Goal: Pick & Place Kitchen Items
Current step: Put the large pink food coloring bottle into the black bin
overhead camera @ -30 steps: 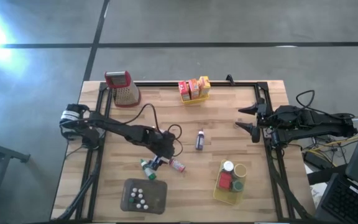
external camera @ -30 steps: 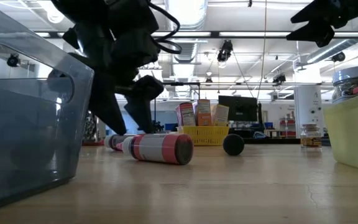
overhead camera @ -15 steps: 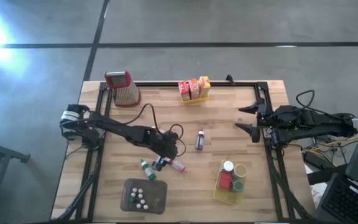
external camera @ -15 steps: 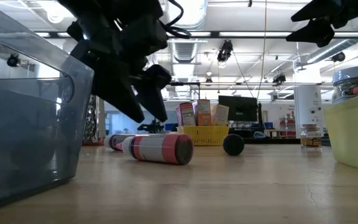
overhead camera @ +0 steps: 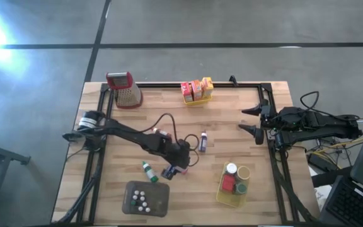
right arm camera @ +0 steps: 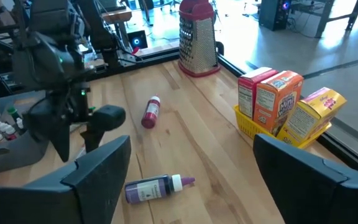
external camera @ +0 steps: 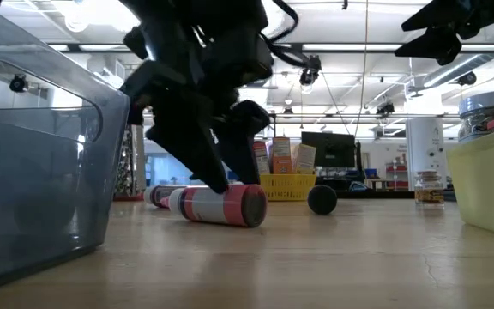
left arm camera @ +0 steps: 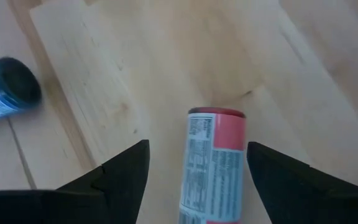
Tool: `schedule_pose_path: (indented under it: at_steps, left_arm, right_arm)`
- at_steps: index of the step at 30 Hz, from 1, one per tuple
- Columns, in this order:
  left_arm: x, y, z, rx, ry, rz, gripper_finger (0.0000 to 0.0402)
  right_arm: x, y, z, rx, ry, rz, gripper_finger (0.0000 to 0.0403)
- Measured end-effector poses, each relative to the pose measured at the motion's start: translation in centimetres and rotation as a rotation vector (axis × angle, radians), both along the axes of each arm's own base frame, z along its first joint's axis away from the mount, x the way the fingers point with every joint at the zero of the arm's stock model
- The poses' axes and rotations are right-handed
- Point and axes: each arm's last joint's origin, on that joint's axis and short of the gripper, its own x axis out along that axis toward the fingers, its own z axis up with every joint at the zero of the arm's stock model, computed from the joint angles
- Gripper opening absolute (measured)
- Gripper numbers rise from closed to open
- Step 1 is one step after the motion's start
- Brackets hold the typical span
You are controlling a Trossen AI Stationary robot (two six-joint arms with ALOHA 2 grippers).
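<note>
A small red bottle with a white cap and a white label (left arm camera: 215, 163) lies on its side on the wood table, also seen as the bottle (external camera: 217, 204) in the low view. My left gripper (left arm camera: 197, 150) is open over it, fingers slanting down, one on either side. It stands at mid-table (overhead camera: 180, 164). A blue bottle (left arm camera: 5, 93) lies close by. A green-capped bottle and another red bottle (right arm camera: 150, 112) also lie loose. My right gripper (overhead camera: 249, 120) waits open, raised at the right edge.
A grey tray (overhead camera: 162, 200) with small bottles sits at the near edge. A yellow basket (overhead camera: 222, 195) holds jars and a red block at the near right. Another yellow basket (overhead camera: 196, 101) with boxes and a metal grater (overhead camera: 125, 89) stand at the far edge.
My left gripper has moved toward the table's right edge, staying open and tipped down, and now straddles the red bottle. The bottle lies where it was.
</note>
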Motion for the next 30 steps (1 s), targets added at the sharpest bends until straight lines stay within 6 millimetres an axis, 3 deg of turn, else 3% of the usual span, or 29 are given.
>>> schedule_pose_path:
  at_steps: [9,19,30]
  left_arm:
    - [1.7,-0.8,-0.8,-0.039,0.043,0.058,0.0273]
    - [1.5,-1.3,-1.2,-0.081,0.091,0.15,0.0273]
    - [1.6,-1.4,-1.1,-0.034,0.057,0.072,0.0273]
  right_arm:
    - [0.0,0.0,0.0,0.0,0.0,0.0,0.0302]
    - [0.0,0.0,0.0,0.0,0.0,0.0,0.0272]
    - [0.0,0.0,0.0,0.0,0.0,0.0,0.0239]
